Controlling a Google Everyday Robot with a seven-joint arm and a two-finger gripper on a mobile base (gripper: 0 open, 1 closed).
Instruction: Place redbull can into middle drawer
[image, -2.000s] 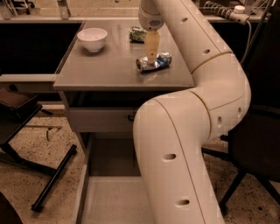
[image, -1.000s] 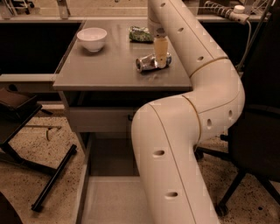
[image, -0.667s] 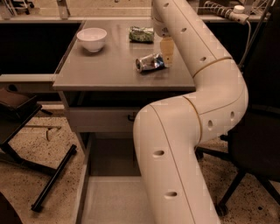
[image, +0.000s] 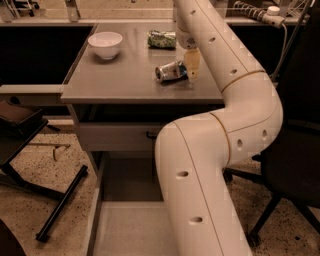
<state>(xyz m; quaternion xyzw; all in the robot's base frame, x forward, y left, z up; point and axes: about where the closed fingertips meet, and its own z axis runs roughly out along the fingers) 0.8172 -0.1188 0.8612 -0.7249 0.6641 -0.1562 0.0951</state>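
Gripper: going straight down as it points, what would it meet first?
Likely the table top beside the redbull can; the gripper hangs at the can's end, so with depth unclear it might clip the can instead.

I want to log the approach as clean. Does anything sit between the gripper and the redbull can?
Nothing visible does. The gripper hangs right beside the redbull can, which lies on its side on the table top. The white bowl and the green-patterned can sit farther back.

You are looking at a grey table (image: 125, 75) standing on a speckled floor (image: 30, 200), a dark chair (image: 295, 165) sitting off its right edge; the gripper (image: 192, 67) is hanging near the tabletop's right edge.
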